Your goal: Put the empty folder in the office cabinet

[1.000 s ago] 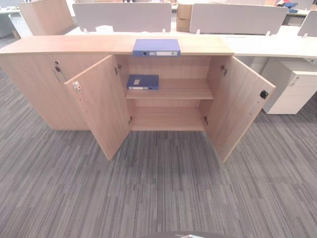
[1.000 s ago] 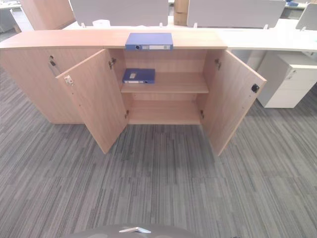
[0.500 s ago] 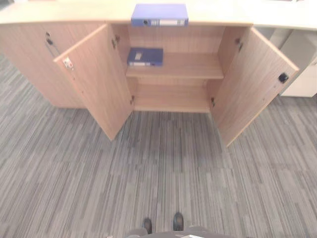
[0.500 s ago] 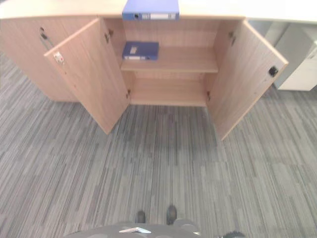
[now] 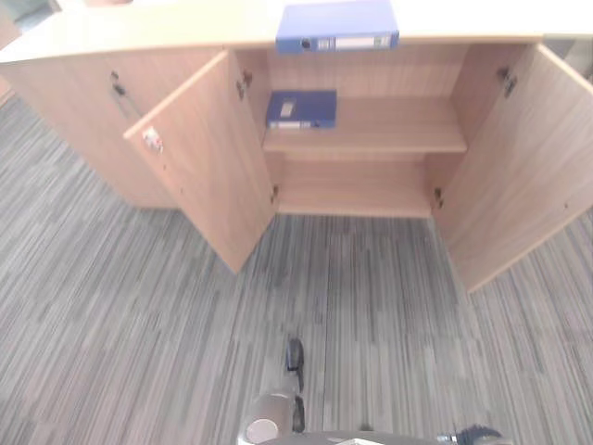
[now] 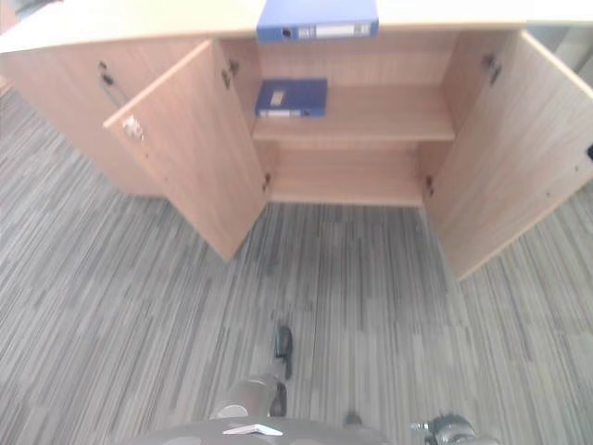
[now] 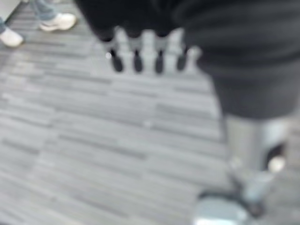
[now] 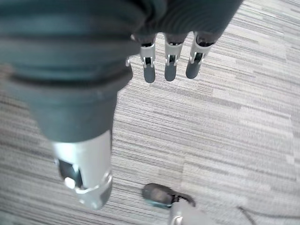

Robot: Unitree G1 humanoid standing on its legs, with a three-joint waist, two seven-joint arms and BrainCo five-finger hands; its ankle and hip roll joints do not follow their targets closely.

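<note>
A: Left eye view, item one: carpet floor (image 5: 139, 306), grey, striped, running up to the cabinet base.

B: Item two?

A: Office cabinet (image 5: 366, 139), light wood, both doors swung wide. Left door (image 5: 208, 176) carries a small lock plate on its inner face. Right door (image 5: 523, 181) reaches the picture's right edge. One middle shelf (image 5: 389, 130) and a bottom shelf (image 5: 357, 199) below it, bare.

B: And on top?

A: Counter (image 5: 167, 23), same wood, forming the cabinet's top. Blue folder (image 5: 336, 26) lies flat at the counter's front edge, spine outward, above the open compartment.

B: Any other folder?

A: Second blue folder (image 5: 302, 108), lying flat at the left end of the middle shelf, spine outward. Cannot tell which of the two is empty.

B: Hands?

A: Left robot hand (image 7: 140, 49), left wrist view: fingers hanging straight over the carpet, holding nothing. Right robot hand (image 8: 171, 58), right wrist view: fingers likewise straight and relaxed, empty, above the carpet.

B: Anything smaller?

A: A person's shoes (image 7: 58, 21), white, on the carpet in the left wrist view, well apart from the robot hand.
</note>
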